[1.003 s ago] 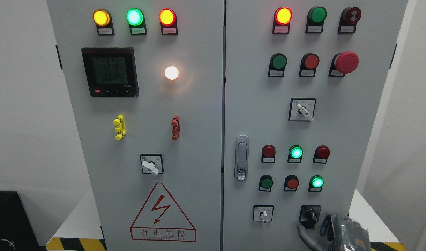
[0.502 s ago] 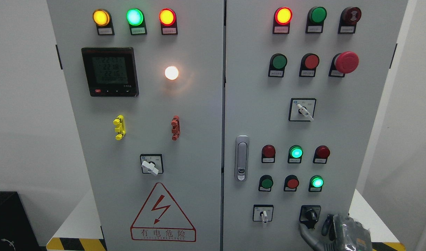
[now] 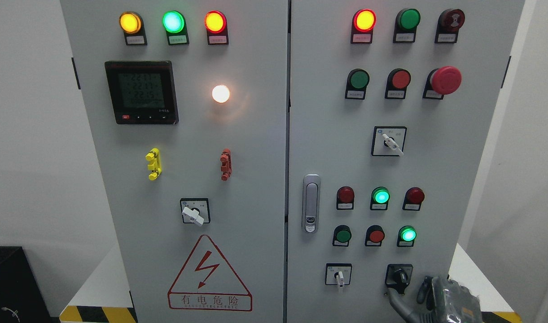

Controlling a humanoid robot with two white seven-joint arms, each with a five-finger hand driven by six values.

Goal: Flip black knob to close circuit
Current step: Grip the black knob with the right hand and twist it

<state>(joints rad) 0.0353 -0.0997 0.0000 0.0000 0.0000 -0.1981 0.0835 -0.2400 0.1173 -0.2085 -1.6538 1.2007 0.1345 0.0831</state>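
Observation:
The black knob [image 3: 399, 275] sits in a black square plate at the lower right of the right cabinet door [image 3: 327, 148]. It points roughly straight down. My right hand [image 3: 406, 294] comes in at the bottom right corner, just below and to the right of the knob. Its grey thumb [image 3: 397, 301] reaches up to the knob's lower edge. A dark finger [image 3: 422, 289] stands apart to the knob's right. The fingers are spread and hold nothing. The left arm is out of view.
A white selector switch [image 3: 339, 274] sits left of the black knob. Lit green lamps [image 3: 407, 234] and red buttons [image 3: 376, 235] are above it. A door handle [image 3: 310, 203] is at the door's left edge. A red mushroom button [image 3: 445, 80] is higher up.
My right hand has shifted slightly right and its thumb has moved up closer under the black knob. The knob has turned a little.

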